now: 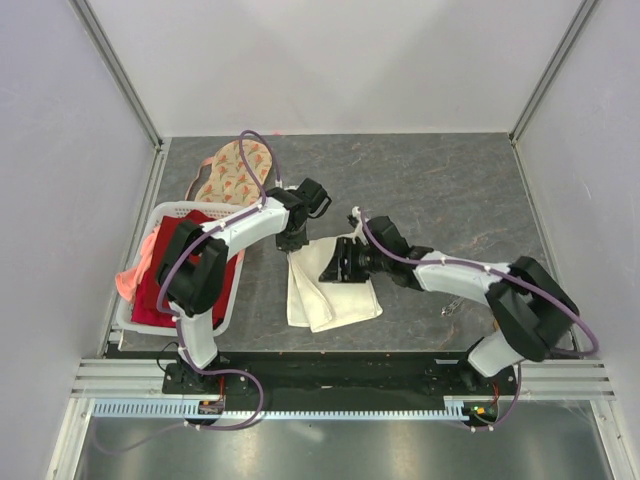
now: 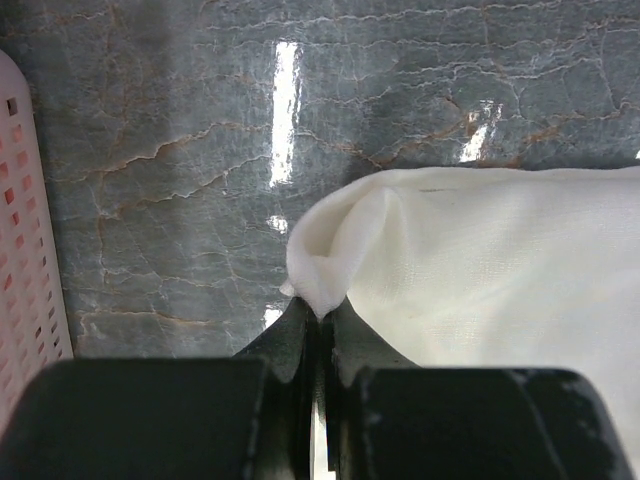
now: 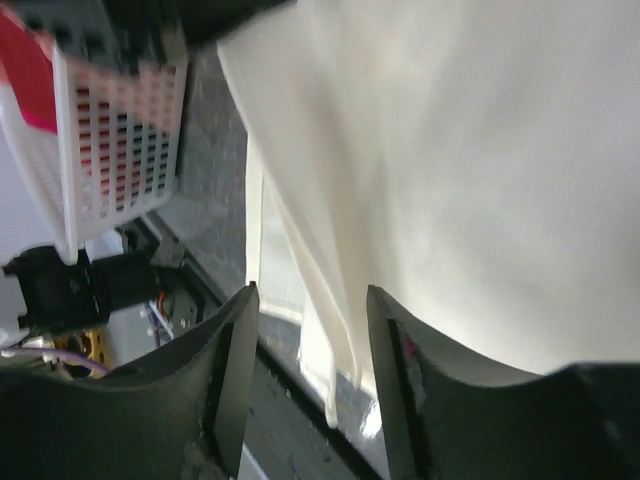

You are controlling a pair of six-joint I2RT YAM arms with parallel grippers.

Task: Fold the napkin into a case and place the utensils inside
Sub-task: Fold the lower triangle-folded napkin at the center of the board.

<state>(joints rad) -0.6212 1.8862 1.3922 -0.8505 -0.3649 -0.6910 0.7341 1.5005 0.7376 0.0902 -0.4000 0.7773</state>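
The cream-white napkin [image 1: 328,290] lies partly folded in layers in the middle of the table. My left gripper [image 1: 292,243] is at its far left corner, and the left wrist view shows that gripper [image 2: 320,312] shut on a bunched corner of the napkin [image 2: 480,270]. My right gripper [image 1: 345,262] hovers over the napkin's middle. In the right wrist view it [image 3: 310,300] stands open, with loose layered edges of the napkin [image 3: 450,170] seen in the gap but not pinched. A small gold utensil [image 1: 452,305] lies on the table by the right arm.
A white basket [image 1: 228,300] at the left holds a red cloth [image 1: 195,255], and a pink cloth [image 1: 135,275] hangs over its side. A peach floral cloth [image 1: 232,172] lies behind it. The basket [image 2: 25,230] is close to the left gripper and also appears as a basket [image 3: 120,150] in the right wrist view.
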